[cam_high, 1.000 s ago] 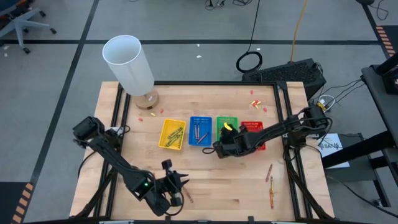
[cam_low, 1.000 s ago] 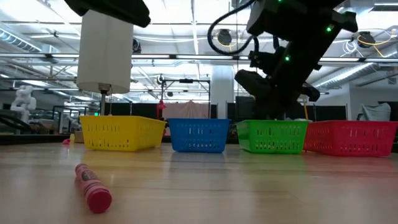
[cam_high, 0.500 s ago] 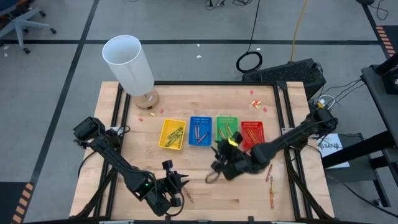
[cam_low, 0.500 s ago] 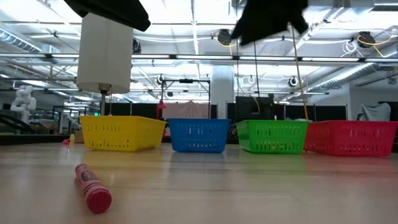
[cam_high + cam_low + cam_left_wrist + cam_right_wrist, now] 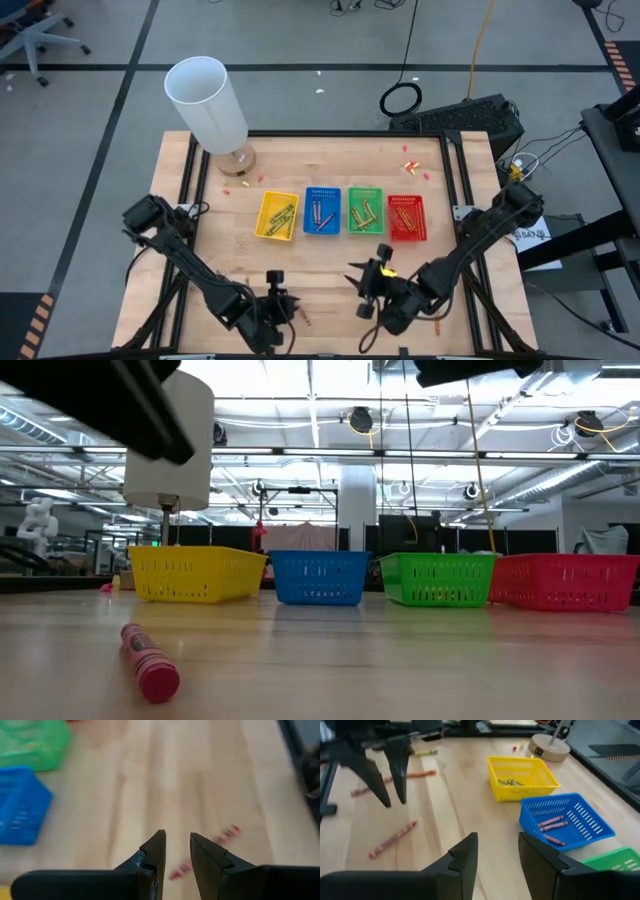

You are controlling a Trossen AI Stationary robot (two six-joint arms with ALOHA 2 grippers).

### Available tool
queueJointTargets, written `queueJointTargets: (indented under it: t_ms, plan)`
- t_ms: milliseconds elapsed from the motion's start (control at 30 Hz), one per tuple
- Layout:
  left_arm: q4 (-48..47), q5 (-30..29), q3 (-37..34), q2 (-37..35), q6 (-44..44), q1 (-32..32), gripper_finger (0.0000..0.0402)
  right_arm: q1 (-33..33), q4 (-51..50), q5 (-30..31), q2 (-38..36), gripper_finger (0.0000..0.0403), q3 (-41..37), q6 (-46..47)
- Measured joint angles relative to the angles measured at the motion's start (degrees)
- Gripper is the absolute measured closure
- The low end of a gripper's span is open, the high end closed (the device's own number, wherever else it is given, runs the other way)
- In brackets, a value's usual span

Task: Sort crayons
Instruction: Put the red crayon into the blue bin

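Observation:
A red crayon point(image 5: 222, 836) lies flat on the wooden table near its front edge, also seen as the crayon point(image 5: 393, 840) and the crayon point(image 5: 150, 662). My left gripper point(image 5: 176, 844) hovers open just above it, fingers slanting down, and I see no touch. My right gripper point(image 5: 497, 851) is open and empty, raised over the table's near middle point(image 5: 365, 282). More crayons lie in the yellow tray point(image 5: 277, 215), blue tray point(image 5: 322, 210), green tray point(image 5: 365, 208) and red tray point(image 5: 406, 217). Loose crayons point(image 5: 420, 773) lie beyond my left gripper.
A white lamp point(image 5: 205, 95) on a round wooden base stands at the far left corner. Tiny red-pink scraps point(image 5: 410, 165) dot the far right of the table. The four trays stand in a row across the middle, with bare wood in front of them.
My right gripper has swung from over the green tray toward the table's near edge, rising and rolling as it went. My left gripper has sunk a little toward the red crayon and turned its wrist. The crayon has not moved.

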Motion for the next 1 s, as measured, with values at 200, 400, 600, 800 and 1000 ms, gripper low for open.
queueJointTargets:
  t_ms: [200,400,600,800,1000]
  plan:
    - [1.0,3.3,0.0,0.6,1.2,0.3,0.0314,1.2,0.6,-0.1,1.7,0.0277,-0.1,-3.0]
    - [1.0,4.9,0.0,0.6,1.3,0.3,0.0313,1.3,1.9,-0.2,3.2,0.0277,-0.1,-4.1]
    - [0.9,5.0,0.0,1.3,2.9,0.3,0.0313,1.2,1.9,-0.2,5.0,0.0277,-0.1,-6.0]
    - [0.9,6.2,0.0,3.5,5.7,0.3,0.0266,1.1,2.6,-0.2,6.5,0.0277,-0.2,-6.0]
    - [1.3,6.1,0.0,4.1,6.3,-0.3,0.0225,0.7,3.5,0.1,6.4,0.0277,-0.2,-6.8]
